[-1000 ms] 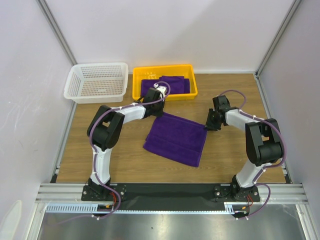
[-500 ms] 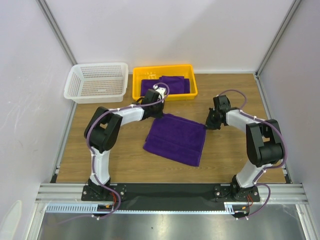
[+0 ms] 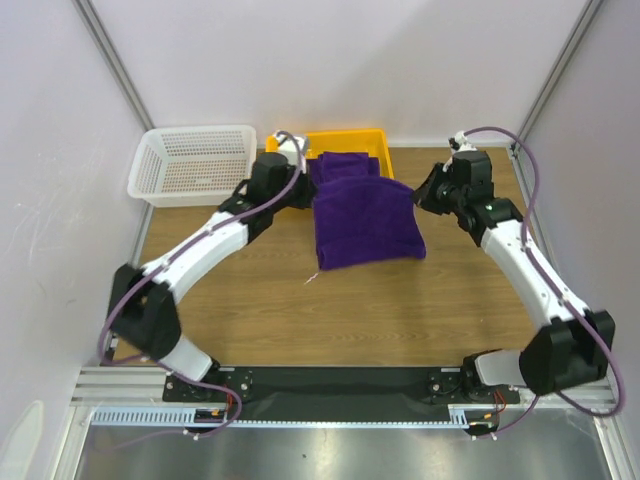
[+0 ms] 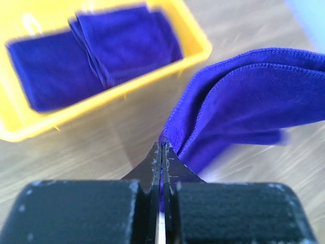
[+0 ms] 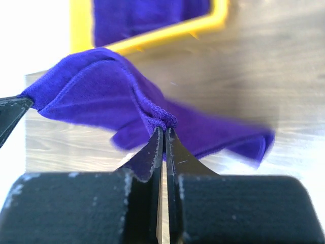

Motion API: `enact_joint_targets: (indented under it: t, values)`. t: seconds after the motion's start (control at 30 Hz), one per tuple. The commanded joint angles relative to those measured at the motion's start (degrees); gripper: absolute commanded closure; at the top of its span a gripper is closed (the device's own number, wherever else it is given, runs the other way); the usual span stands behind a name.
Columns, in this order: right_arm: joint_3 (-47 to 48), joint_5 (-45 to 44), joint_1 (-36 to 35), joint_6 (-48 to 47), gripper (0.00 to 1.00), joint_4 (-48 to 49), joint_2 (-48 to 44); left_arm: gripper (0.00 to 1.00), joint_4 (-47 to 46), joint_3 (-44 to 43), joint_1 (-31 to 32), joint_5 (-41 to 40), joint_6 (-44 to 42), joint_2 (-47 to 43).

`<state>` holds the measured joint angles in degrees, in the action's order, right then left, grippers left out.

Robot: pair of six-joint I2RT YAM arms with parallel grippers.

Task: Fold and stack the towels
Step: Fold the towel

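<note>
A deep purple terry towel (image 3: pixel 365 220) hangs toward 12 o'clock over the wooden worktop (image 3: pixel 400 300). The left hand (image 4: pixel 161 147) and right hand (image 5: pixel 163 129) pinch its top corners, and it half hides the yellow plastic tray (image 3: pixel 345 137).

Overhead view; 2 wrist close-ups share towel (image 3: pixel 365 220)

No lettering, label, brand mark or number is legible in any of the three views.
</note>
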<state>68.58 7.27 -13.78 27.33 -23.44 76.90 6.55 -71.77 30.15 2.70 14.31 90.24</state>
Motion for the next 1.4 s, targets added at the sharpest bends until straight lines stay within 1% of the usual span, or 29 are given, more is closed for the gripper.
enact_joint_targets:
  t: [0.0, 0.07, 0.1, 0.23, 0.33, 0.37, 0.43, 0.47, 0.5, 0.63, 0.67, 0.83, 0.9, 1.0, 1.1, 1.13, 1.17, 1.23, 1.27, 1.3, 1.33, 1.37]
  values:
    - [4.89, -1.81, -2.3, -0.61, 1.0, -3.45, -5.09, 1.0, 0.65, 1.54, 0.17, -2.43, 2.13, -9.89]
    - [6.56, -2.87, -3.18, -0.88, 1.0, -5.64, -7.55, 1.0, 2.06, 1.63, 0.17, -4.09, 2.31, -13.14]
    - [7.44, -3.05, -3.53, -1.05, 1.0, -6.17, -8.43, 1.0, 3.46, 1.63, 0.17, -4.54, 2.31, -16.29]
    - [13.58, -4.1, -4.94, -2.19, 1.0, -8.98, -11.24, 1.0, 7.42, 0.58, 0.17, -5.51, 2.39, -22.45]
    - [17.02, -4.98, -6.34, -2.9, 1.0, -12.32, -11.6, 1.0, 13.74, -2.22, 0.17, -5.78, 3.8, -25.01]
    - [19.12, -4.81, -6.69, -2.81, 1.0, -13.98, -11.6, 1.0, 16.8, -2.76, 0.17, -5.51, 5.02, -25.72]
    - [20.71, -5.15, -8.54, -2.64, 1.0, -15.75, -11.86, 1.0, 18.85, -3.2, 0.26, -4.11, 6.17, -27.47]
    - [22.03, -5.68, -9.24, -2.55, 1.0, -17.06, -12.21, 1.0, 19.46, -2.94, 0.26, -3.76, 7.22, -29.74]
    - [22.39, -6.56, -11.16, -2.37, 1.0, -17.68, -13.09, 1.0, 20.77, -2.59, 0.52, -3.41, 7.75, -31.33]
    - [24.32, -7.18, -15.03, -0.53, 1.0, -20.5, -15.72, 1.0, 25.96, -3.81, 0.87, -3.14, 9.95, -36.96]
    - [24.67, -7.18, -15.57, -0.18, 1.0, -21.55, -16.34, 1.0, 28.67, -4.25, 0.96, -1.49, 10.65, -38.54]
    - [27.57, -4.98, -18.21, 2.46, 1.0, -26.12, -19.68, 1.0, 37.3, -5.75, 1.49, 0.72, 14.95, -42.33]
    - [28.1, -3.59, -18.65, 3.51, 1.0, -29.81, -21.18, 1.0, 40.29, -5.05, 2.45, 3.53, 18.47, -44.61]
    - [29.15, -2.09, -18.65, 4.92, 1.0, -34.99, -22.94, 1.0, 42.67, -3.29, 4.82, 5.3, 23.74, -47.69]
    - [31.26, -2.95, -18.83, 6.33, 1.0, -40.18, -23.12, 1.0, 46.79, -2.5, 6.76, 4.86, 29.45, -50.51]
    - [31.79, -3.57, -18.74, 6.59, 1.0, -43.24, -22.59, 1.0, 48.02, -1.89, 7.02, 4.42, 31.38, -51.12]
    - [31.53, -4.19, -18.74, 6.68, 1.0, -44.57, -21.98, 1.0, 49.95, -0.67, 6.94, 3.9, 32.01, -51.21]
    - [29.52, -7.17, -18.74, 7.21, 1.0, -47.12, -19.08, 1.0, 50.58, 5.12, 6.94, 1.44, 32.8, -51.13]
    - [25.94, -9.35, -18.74, 7.56, 1.0, -47.92, -18.03, 1.0, 48.32, 7.67, 6.94, 1.34, 32.98, -50.43]
    - [23.56, -11.99, -18.65, 8.08, 1.0, -47.66, -16.54, 1.0, 46.91, 12.57, 7.03, 1.34, 33.41, -49.9]
    - [21.53, -12.36, -18.65, 7.74, 1.0, -46.62, -15.83, 1.0, 44.98, 14.88, 7.03, 1.95, 33.94, -49.29]
    - [17.42, -12.28, -18.65, 7.3, 1.0, -43.3, -15.21, 1.0, 40.09, 17.08, 7.03, 2.48, 33.95, -47.71]
